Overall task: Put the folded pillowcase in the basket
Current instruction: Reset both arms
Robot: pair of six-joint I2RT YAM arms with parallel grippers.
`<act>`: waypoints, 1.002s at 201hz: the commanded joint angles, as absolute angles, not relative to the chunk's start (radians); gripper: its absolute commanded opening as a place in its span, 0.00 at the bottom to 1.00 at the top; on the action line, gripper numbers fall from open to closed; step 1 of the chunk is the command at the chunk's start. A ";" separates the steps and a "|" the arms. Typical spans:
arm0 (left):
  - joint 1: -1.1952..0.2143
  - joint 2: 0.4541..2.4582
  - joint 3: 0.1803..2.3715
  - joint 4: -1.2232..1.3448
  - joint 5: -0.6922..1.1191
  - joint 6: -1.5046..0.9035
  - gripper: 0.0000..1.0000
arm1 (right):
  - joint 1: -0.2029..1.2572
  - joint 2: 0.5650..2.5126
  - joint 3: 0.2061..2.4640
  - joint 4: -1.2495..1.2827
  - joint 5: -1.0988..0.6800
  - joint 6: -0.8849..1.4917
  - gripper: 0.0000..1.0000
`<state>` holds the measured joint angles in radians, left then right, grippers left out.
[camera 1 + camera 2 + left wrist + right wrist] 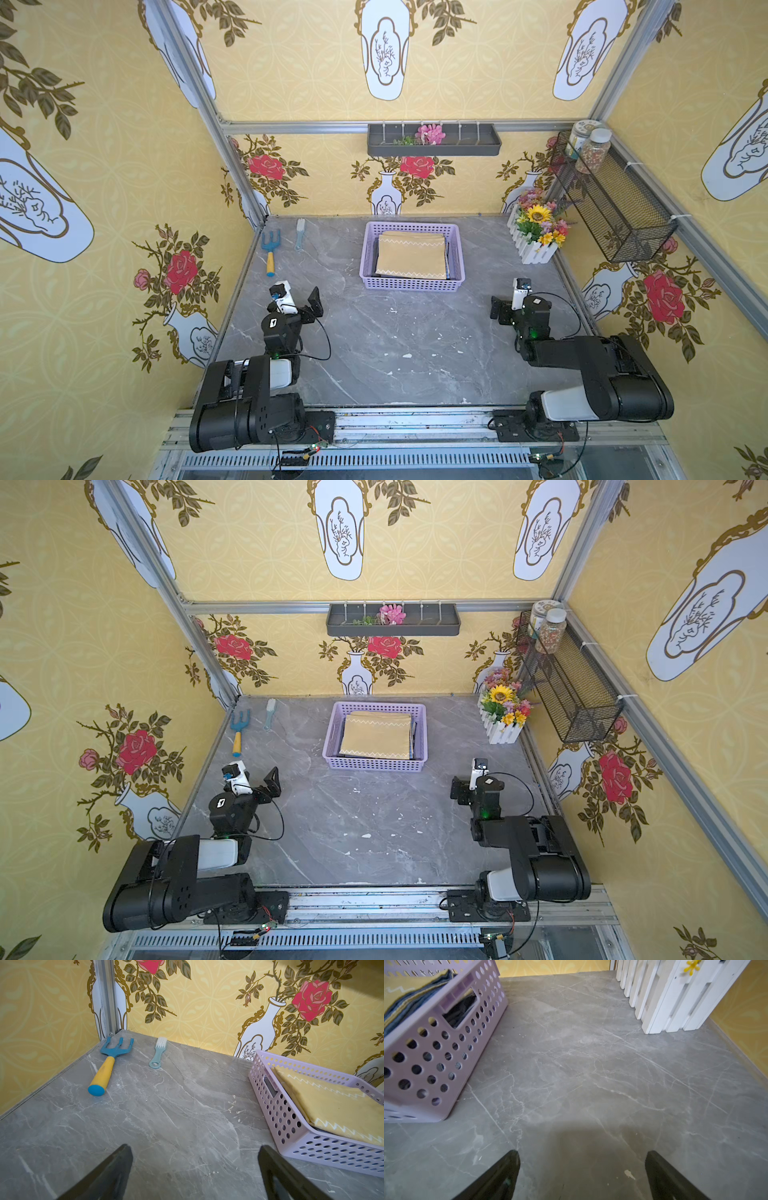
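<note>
**Pillowcase is in; the danger now is undoing it**

The mustard-yellow cloth folded pillowcase [411,257], edged with white zigzag stitching, lies flat inside the shallow rectangular lilac plastic basket [411,285], on top of darker folded cloths. I judge the placing done. My left pincer [195,1169] and right pincer [581,1172] both gape wide and carry nothing. They hang over the grey marble-veined surface [395,357], one to each side of the basket and clear of it.

What could go wrong: the stack rides high, about level with the rim, and soft cloth on soft cloth probably slides easily. A nudge could skew the top fold or spill it over the wall. The basket looks light and the surface slick, so a brush from either arm might shove it. Its round-holed walls and handle slot could catch a fingertip. A careless sweep on my right could knock the white picket-fence planter of artificial flowers [534,251]. On my left, one could hit the blue plastic hand rake with a yellow handle [271,251].
</note>
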<state>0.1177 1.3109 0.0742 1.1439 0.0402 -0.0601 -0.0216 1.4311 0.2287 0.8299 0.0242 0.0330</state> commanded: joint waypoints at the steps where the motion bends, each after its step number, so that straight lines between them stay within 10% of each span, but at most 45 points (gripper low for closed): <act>1: 0.118 1.310 0.075 1.166 0.038 -0.051 1.00 | -0.018 1.424 0.247 0.861 0.019 0.042 0.97; 201: 0.113 1.308 0.074 1.164 0.031 -0.053 1.00 | -0.007 1.434 0.242 0.886 0.031 0.029 0.97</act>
<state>0.1139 1.3087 0.0746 1.1439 0.0292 -0.0597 -0.0082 1.4349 0.2405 0.8394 0.0257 0.0292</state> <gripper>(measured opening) 0.999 0.972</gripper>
